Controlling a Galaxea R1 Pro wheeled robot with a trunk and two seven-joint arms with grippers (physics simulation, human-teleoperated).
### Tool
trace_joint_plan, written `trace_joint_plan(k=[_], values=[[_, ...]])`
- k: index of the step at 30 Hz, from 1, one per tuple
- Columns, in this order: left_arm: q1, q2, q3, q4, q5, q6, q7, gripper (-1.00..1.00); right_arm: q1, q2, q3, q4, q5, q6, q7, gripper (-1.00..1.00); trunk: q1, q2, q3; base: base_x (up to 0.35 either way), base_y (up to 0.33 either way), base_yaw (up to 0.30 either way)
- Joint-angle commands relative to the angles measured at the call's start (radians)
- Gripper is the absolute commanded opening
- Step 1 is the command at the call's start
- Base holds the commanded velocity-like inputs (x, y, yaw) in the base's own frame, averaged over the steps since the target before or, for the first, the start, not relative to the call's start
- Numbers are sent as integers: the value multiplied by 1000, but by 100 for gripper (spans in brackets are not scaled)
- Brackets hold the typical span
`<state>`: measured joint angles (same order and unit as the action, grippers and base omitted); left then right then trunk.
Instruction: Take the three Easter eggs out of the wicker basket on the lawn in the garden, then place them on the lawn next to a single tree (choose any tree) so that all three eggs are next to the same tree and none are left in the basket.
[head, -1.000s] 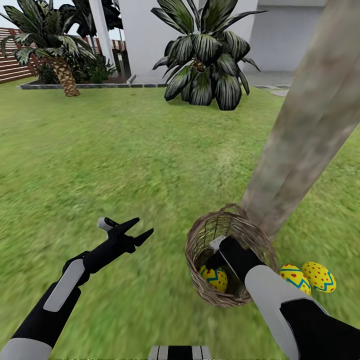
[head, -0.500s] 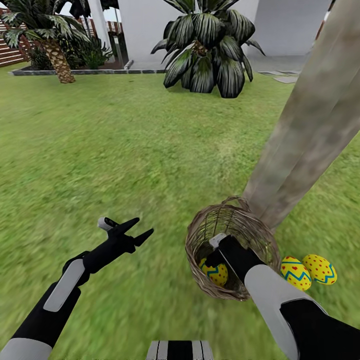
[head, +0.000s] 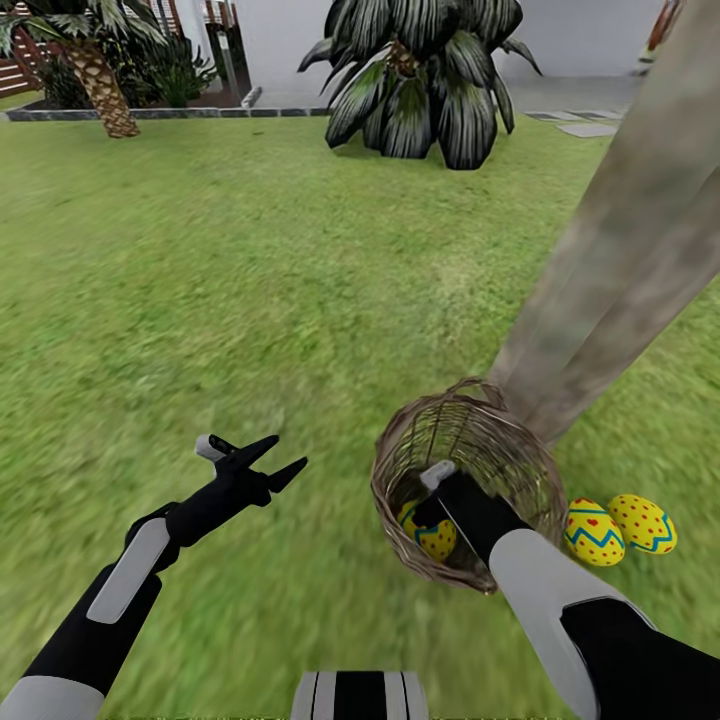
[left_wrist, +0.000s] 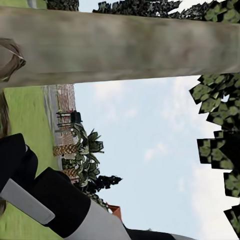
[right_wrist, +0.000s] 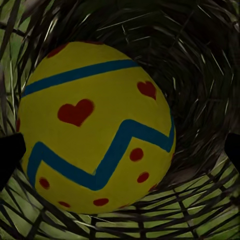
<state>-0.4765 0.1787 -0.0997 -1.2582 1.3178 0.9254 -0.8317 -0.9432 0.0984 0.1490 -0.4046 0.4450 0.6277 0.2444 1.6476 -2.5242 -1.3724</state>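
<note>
R claw (head: 428, 512) deep in basket (head: 520, 470), tips either side of last egg (head: 432, 535). Wrist view: egg (right_wrist: 95, 127) left of centre, dark tips at both frame edges, left one at shell, gap only on right, so spread wide, not yet gripping. Wicker weave all round behind egg.

L claw (head: 272, 460) parked over lawn (head: 250, 300), well apart from basket, prongs splayed, nothing held.

Basket tilted on grass, mouth toward robot, sitting right at foot of trunk (head: 610, 270). Trunk also seen from L wrist (left_wrist: 120, 45). Two eggs on grass just beside basket & near trunk: one (head: 594, 532) touching or nearly touching the other (head: 643, 523).

Change vs 1 s ago: head cam pitched down, whole scene slid up in frame; palm (head: 95, 75) & bush (head: 420, 70) nearer top edge. Arms look the same in frame. Basket rim seems a bit higher rel. to R forearm, prob. camera shift, maybe slight nudge; can't tell.

Meaning: 2 of 3 done, same tree. Last egg lined up; next prob. close on it, lift clear of rim w/o dragging basket, set by the other two.
</note>
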Motion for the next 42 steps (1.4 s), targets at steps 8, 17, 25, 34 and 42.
trace_joint_plan(k=[8,17,25,34,42], values=[[-1,1,-2,0,4,4,-1,100,0,-2,3,-3,11,4,-6,100,3,-2,-32,0,0,0],[-1,1,-2,0,4,4,-1,100,0,1,3,-2,9,-4,0,100,7,-4,-67,0,0,0],[-1,1,-2,0,4,4,-1,100,0,1,2,-2,6,-13,6,100,11,-6,-97,0,0,0],[-1,0,-2,49,8,4,-8,100,1,2,1,1,7,-8,5,100,11,-6,-97,0,0,0],[-1,-1,-2,49,10,4,-9,100,1,2,1,15,8,-5,4,-100,12,-7,-105,0,0,0]])
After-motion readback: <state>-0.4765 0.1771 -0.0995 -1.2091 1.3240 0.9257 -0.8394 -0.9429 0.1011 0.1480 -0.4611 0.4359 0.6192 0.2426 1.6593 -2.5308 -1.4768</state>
